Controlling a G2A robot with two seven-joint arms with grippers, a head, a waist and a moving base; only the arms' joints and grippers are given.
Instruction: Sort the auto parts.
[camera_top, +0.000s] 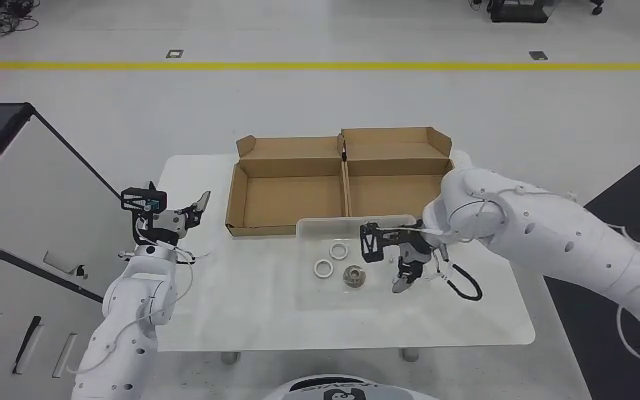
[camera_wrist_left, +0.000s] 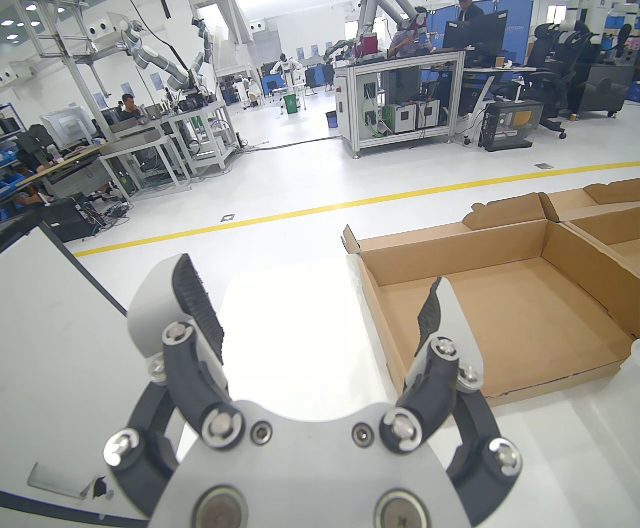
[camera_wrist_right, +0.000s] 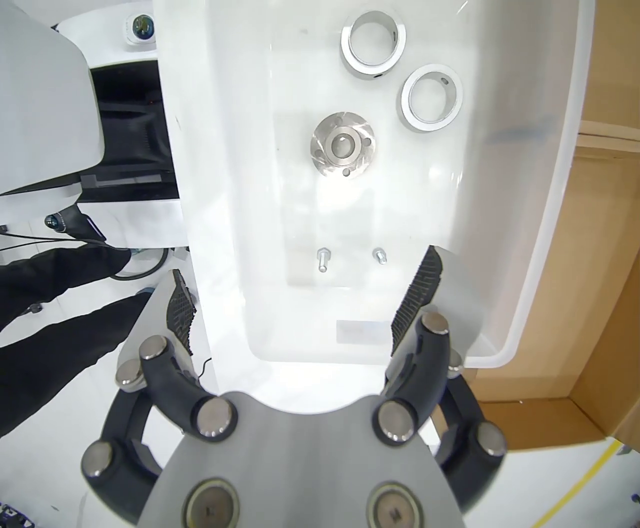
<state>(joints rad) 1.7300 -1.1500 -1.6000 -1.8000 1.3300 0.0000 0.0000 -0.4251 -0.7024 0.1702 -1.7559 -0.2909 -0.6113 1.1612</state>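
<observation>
Right gripper (camera_wrist_right: 305, 270) spread over translucent plastic tray (camera_wrist_right: 560, 175): two silver metal rings (camera_wrist_right: 373, 44), drilled flange disc (camera_wrist_right: 343, 144), two small bolts (camera_wrist_right: 322, 260) inside. Tray's pale sticker (camera_wrist_right: 362, 331) unreadable. Left gripper (camera_wrist_left: 312, 272) spread at white table (camera_top: 250, 300) edge, beside brown cardboard box (camera_wrist_left: 525, 310).

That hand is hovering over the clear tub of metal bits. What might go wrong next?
The two bolts are tiny and lie close together, so the open right hand may nudge one away or pinch both. One of its fingers sits at the edge of the tub; coming straight down, it could catch the rim and shift the tub.
</observation>
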